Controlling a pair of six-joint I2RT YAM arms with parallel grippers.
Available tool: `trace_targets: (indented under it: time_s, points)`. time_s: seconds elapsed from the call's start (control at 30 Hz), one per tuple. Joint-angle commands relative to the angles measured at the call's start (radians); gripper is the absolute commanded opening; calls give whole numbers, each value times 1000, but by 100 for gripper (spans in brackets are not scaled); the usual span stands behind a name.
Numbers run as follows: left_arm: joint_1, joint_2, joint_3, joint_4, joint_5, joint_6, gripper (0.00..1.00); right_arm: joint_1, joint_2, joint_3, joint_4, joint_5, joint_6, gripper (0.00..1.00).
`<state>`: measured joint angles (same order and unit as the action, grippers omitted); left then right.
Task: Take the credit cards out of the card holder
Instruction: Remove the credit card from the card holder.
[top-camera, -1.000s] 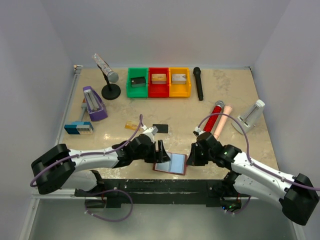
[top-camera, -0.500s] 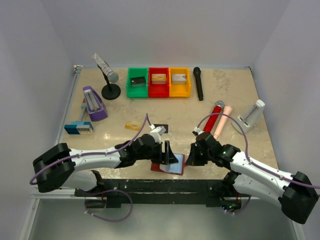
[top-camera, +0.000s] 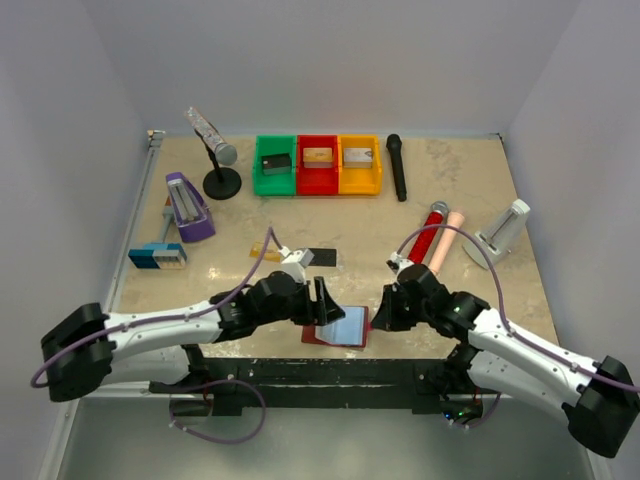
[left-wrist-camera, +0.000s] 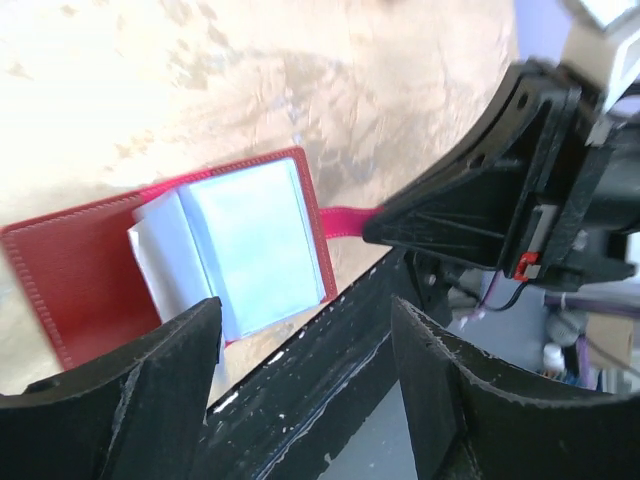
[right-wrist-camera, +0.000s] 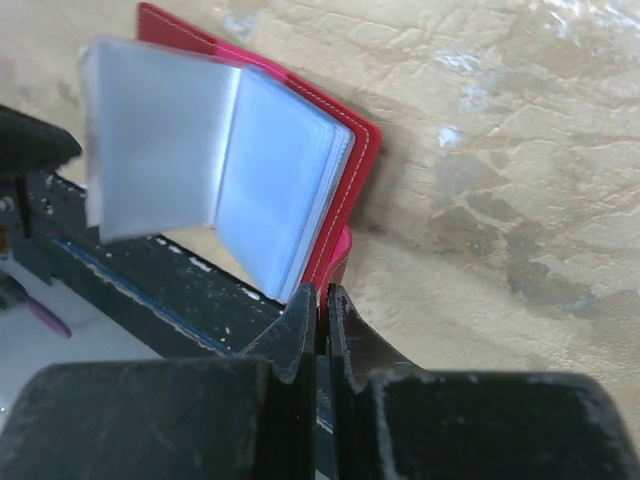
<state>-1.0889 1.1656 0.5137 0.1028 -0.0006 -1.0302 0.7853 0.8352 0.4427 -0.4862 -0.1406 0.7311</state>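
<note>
The dark red card holder (top-camera: 339, 328) lies open at the table's front edge, its light blue clear pockets facing up. My right gripper (top-camera: 381, 312) is shut on its red tab strap (right-wrist-camera: 338, 262); one pocket leaf (right-wrist-camera: 160, 135) stands lifted. My left gripper (top-camera: 323, 301) is open and empty, just above the holder's left half (left-wrist-camera: 70, 262), with the pockets (left-wrist-camera: 262, 238) between and beyond its fingers. A black card (top-camera: 320, 256) lies on the table behind the left gripper. A gold-tan card (top-camera: 258, 252) lies left of it, partly under a cable. I see no silver-grey card.
Green (top-camera: 274, 166), red (top-camera: 318, 166) and yellow (top-camera: 360, 165) bins with blocks stand at the back. A black microphone (top-camera: 397, 167), a red microphone (top-camera: 428, 231), a microphone stand (top-camera: 221, 182), a purple device (top-camera: 187, 206) and a white stand (top-camera: 503, 231) surround the work spot. A black rail (top-camera: 320, 372) runs along the front edge.
The left gripper has risen a little over the holder, and the left arm's elbow has swung left and down. The right gripper still holds the tab.
</note>
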Motion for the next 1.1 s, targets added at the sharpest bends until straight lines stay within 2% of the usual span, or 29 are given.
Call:
trace_targets:
  time_s: [0.0, 0.13, 0.37, 0.6, 1.07]
  points:
    - [-2, -188, -40, -57, -179, -21, 72, 0, -65, 33, 12, -53, -48, 0]
    - [-2, -172, 6, -63, -147, 13, 73, 0, -79, 36, 43, -120, -73, 0]
    - [-3, -2, 63, -26, -47, 24, 72, 0, -122, 50, 86, -198, -70, 0]
    - [-8, 118, 117, -43, -4, 50, 71, -1, -185, 59, 64, -212, -79, 0]
    - [-16, 195, 123, -21, 34, 62, 70, 0, -183, 51, 58, -209, -87, 0]
